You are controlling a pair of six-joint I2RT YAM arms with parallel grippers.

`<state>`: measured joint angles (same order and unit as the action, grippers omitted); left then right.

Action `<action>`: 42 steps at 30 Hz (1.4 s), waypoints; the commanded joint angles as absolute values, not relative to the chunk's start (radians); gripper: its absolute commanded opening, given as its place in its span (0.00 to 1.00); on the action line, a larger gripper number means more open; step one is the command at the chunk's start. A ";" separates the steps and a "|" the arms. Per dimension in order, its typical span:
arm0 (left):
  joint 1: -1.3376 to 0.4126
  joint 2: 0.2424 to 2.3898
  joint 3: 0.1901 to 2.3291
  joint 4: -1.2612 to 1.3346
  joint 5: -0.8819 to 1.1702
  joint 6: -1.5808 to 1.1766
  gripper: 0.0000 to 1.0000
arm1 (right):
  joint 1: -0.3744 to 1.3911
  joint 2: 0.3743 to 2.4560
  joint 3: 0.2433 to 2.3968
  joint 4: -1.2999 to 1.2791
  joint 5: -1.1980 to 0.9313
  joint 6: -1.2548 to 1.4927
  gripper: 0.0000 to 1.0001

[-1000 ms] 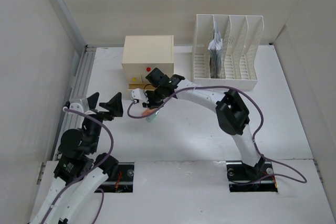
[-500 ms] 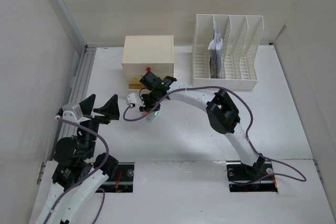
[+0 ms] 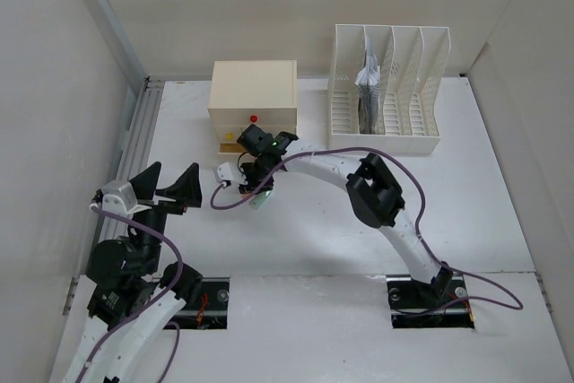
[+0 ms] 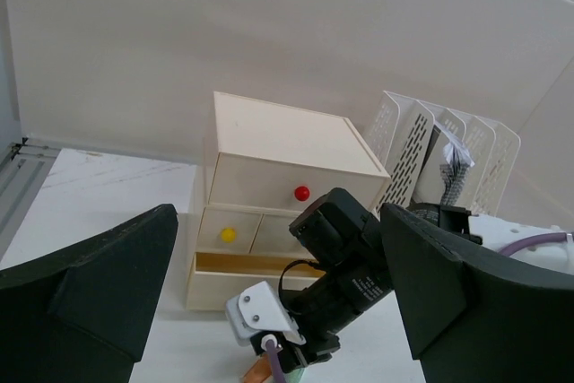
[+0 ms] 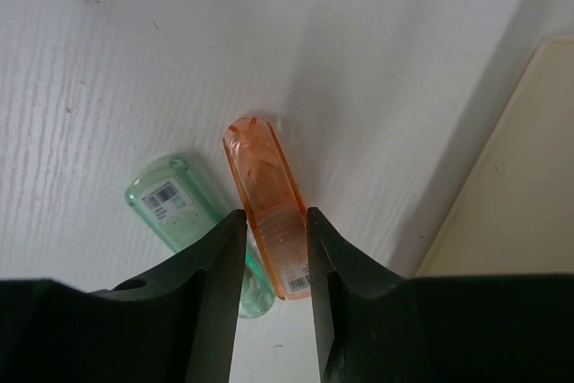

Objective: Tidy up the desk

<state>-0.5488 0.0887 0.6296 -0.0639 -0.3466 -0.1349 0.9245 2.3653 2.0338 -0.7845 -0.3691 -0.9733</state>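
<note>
You're early. On the desk (image 3: 314, 230) beneath both arms, your right gripper (image 5: 271, 221) is part open around the orange highlighter (image 5: 260, 168) at ten o'clock. The green highlighter (image 5: 175, 199) lies just beside it, undrawered. Your left gripper (image 3: 172, 181) hangs agape at nine.

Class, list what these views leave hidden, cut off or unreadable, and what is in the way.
Top view: the right pincer covers most of the orange tube.
Right wrist view: its fingers hide part of the green tube; barcode labels too small to read.
Left wrist view: the open drawer contents, hidden behind its front wall.
</note>
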 commanded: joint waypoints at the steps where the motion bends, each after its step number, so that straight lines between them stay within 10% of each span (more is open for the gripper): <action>1: -0.554 0.075 0.627 -0.015 -0.327 -0.127 0.95 | 0.931 2.375 2.080 -0.802 -0.359 -0.983 0.39; 42: -0.554 0.066 0.627 -0.015 -0.336 -0.127 0.95 | 0.931 2.480 2.171 -1.043 -0.419 -1.025 0.39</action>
<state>-0.5488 0.0799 0.6296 -0.0624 -0.3405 -0.1349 0.9245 2.4420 2.1559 -0.9699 -0.3927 -1.0069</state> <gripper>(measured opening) 0.946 0.400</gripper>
